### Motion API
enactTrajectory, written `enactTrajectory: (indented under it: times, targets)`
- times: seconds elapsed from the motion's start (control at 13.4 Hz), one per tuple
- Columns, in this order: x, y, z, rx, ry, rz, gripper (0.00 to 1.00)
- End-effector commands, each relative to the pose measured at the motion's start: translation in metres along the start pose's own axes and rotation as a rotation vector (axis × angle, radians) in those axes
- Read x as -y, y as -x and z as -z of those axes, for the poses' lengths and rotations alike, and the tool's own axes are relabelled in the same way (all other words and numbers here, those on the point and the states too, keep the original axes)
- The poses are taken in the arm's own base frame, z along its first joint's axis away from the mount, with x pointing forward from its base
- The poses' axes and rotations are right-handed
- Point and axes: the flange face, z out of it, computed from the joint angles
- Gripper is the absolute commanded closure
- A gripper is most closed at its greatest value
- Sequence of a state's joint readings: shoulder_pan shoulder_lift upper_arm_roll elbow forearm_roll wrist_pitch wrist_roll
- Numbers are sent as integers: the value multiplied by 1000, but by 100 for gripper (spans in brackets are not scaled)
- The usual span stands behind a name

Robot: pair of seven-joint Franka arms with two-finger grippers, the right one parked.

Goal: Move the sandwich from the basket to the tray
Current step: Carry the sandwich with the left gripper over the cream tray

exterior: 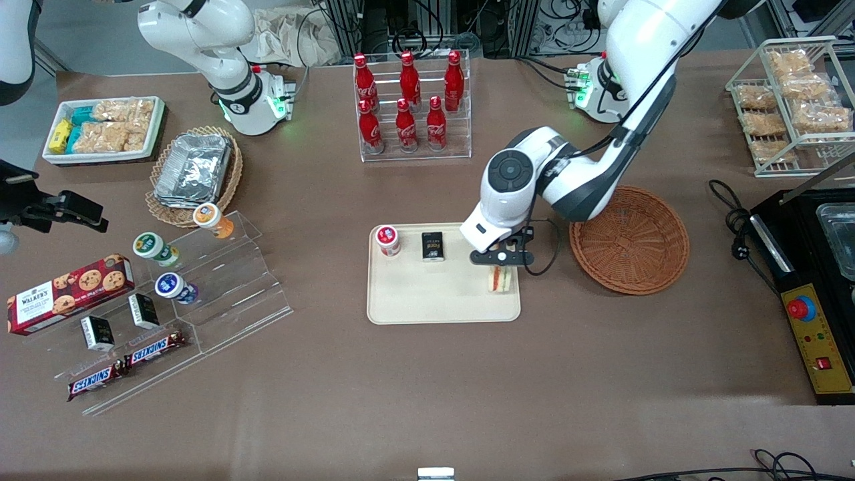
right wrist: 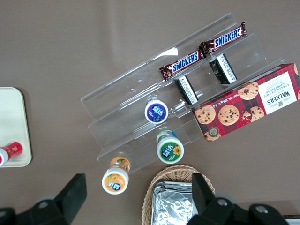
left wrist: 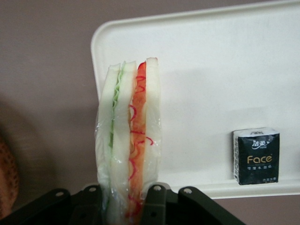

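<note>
The left arm's tool point(exterior: 502, 258) hangs low over the cream tray point(exterior: 414, 300), at the tray's end nearest the wicker basket point(exterior: 629, 239). It is clenched on the sandwich point(exterior: 501, 279): in the wrist view the two black fingers point(left wrist: 154, 201) press against the wrapped wedge point(left wrist: 129, 140) on either side, with the white bread, green leaf and red filling layers standing edge-on between them. From the front the sandwich sits at the tray's surface under the tool, close to the rim; I cannot tell whether it already rests on the tray or is just above it.

The reddish-brown basket stands on the bench point(exterior: 427, 401) just beside the tray, toward the working arm's end, with nothing in it.

Two other things share the tray, along the edge farther from the front camera: a small cup with a red and white lid point(exterior: 387, 240) and a black tissue pack marked "Face" point(exterior: 433, 246), the two near each other and well apart from the sandwich. The same pack shows in the wrist view point(left wrist: 256, 156), lying by the tray's rim.

Farther from the front camera than the tray, a clear rack holds red cola bottles point(exterior: 409, 100).
</note>
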State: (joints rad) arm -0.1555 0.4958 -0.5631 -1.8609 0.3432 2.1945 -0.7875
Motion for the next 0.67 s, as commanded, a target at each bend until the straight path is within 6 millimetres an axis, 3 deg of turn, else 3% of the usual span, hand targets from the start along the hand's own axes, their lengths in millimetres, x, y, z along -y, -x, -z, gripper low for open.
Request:
enactTrajectory:
  times: [0.0,0.37,0.45,0.52,0.6]
  targets:
    - [-6,-1,-33,-7,-11,-24,100]
    - [-2,1,-62,2,-34,-34,99]
    - [-2,1,-62,2,-33,-34,47]
    - [0,0,-61,0,-35,-17,0]
    - [4,-3,-55,-6,-38,21,0]
